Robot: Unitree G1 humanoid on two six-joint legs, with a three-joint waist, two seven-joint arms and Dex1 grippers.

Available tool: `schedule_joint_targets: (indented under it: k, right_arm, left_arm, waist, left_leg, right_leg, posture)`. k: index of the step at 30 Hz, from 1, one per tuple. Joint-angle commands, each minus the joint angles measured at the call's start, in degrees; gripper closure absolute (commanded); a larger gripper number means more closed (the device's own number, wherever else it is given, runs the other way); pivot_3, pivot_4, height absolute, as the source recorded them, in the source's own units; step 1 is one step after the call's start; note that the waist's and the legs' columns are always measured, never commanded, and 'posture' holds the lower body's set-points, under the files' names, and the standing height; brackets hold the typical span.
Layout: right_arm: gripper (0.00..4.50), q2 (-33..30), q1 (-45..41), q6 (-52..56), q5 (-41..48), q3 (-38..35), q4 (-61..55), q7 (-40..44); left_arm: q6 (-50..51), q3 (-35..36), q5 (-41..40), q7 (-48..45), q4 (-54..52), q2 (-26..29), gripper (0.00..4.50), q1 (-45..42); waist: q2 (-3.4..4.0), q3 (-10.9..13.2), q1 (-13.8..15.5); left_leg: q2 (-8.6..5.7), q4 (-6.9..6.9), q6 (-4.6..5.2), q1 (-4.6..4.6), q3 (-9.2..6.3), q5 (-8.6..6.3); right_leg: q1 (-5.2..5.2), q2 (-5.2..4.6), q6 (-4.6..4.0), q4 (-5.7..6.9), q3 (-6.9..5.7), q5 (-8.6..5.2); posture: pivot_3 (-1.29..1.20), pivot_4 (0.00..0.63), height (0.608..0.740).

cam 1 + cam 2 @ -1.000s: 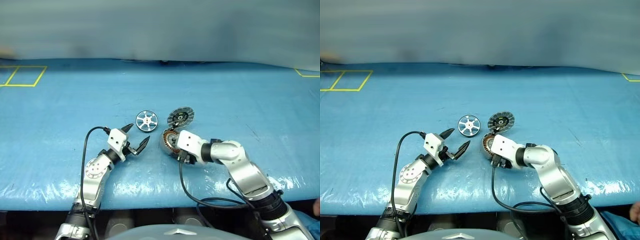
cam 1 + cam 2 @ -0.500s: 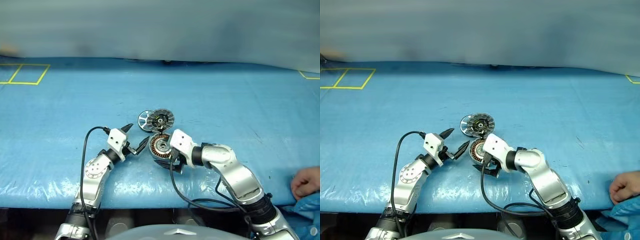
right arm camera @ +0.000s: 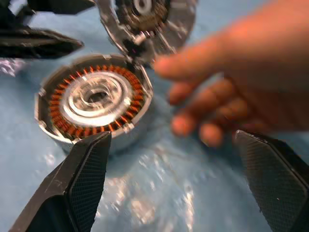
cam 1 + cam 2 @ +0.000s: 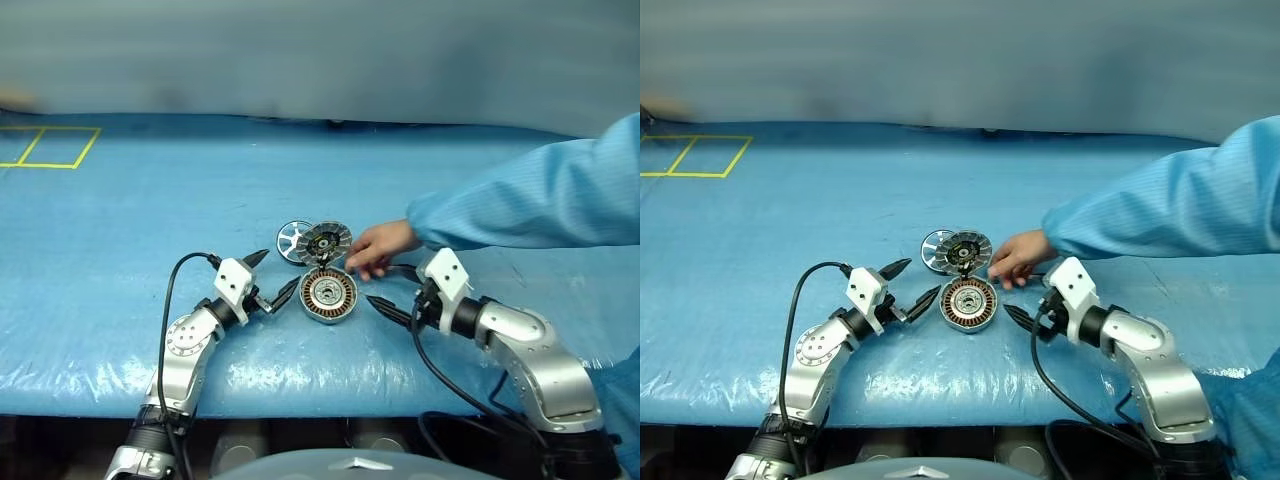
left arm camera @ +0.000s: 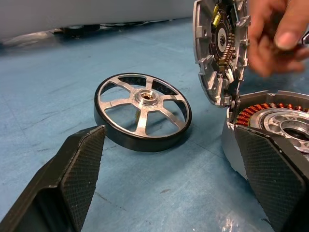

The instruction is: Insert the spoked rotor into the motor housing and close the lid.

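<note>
Spoked rotor (image 5: pixel 142 111) lies flat on the bench, just beyond the left gripper (image 4: pixel 276 275), the nearer one; both grippers' fingers stand wide, empty.

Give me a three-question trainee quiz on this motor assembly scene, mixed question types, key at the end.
1. True or false: the silver six-spoked rotor already sits inside the round copper-wound motor housing.
2. The hinged lid with the dark segmented face is: A) shut flat B) standing open C) lying apart from the housing.
3. Fill in: a person's ____ in a blue sleeve reaches beside the lid.

Key: 1 false, the rotor lies on the blue table cover; 2 B; 3 hand.
</note>
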Motion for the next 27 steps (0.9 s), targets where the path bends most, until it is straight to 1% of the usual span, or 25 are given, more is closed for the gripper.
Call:
schedule_joint_targets:
  k: [1,5,13,27]
  right_arm:
    - [0.18,0.7,0.8,-4.2,1.8,-4.3,3.5,-1.4]
    - [0.18,1.1,1.5,-7.2,-0.6,-4.1,8.8,-4.8]
    - [0.18,2.4,1.1,-10.0,-0.8,-3.9,15.4,-8.0]
    - [0.18,2.1,-0.3,-12.0,0.1,-4.1,17.3,-9.1]
  left_arm:
    - [-0.3,0.4,-0.5,-0.6,-0.9,0.4,0.0,-0.4]
    - [-0.1,0.0,-0.3,-0.6,-0.6,0.1,0.0,-1.0]
    - [-0.2,-0.1,-0.4,-0.8,-0.4,0.1,0.0,-1.2]
    - [-0.2,-0.2,-0.1,-0.6,-0.4,-0.1,0.0,-1.2]
  waist:
    - [0.01,0.0,-0.2]
    - [0.0,0.0,-0.4]
    - [0.01,0.0,-0.4]
    - [0.01,0.0,-0.5]
  left_leg:
    - [0.0,0.0,0.0,0.0,0.01,0.0]
    - [0.0,0.01,0.0,0.01,0.02,0.0]
    - [0.0,0.0,0.0,0.01,0.02,0.0]
    - [0.0,0.03,0.0,0.02,0.04,0.0]
  right_leg:
    - [0.0,0.0,0.0,0.0,0.01,0.0]
    - [0.0,0.0,0.02,0.0,0.03,0.01]
    - [0.0,0.0,0.02,-0.01,0.04,0.01]
    - [0.03,-0.01,0.01,-0.01,0.06,0.0]
  posture:
    - [0.0,0.15,0.74]
    - [0.0,0.15,0.74]
    - [0.0,0.15,0.74]
    - [0.0,0.15,0.74]
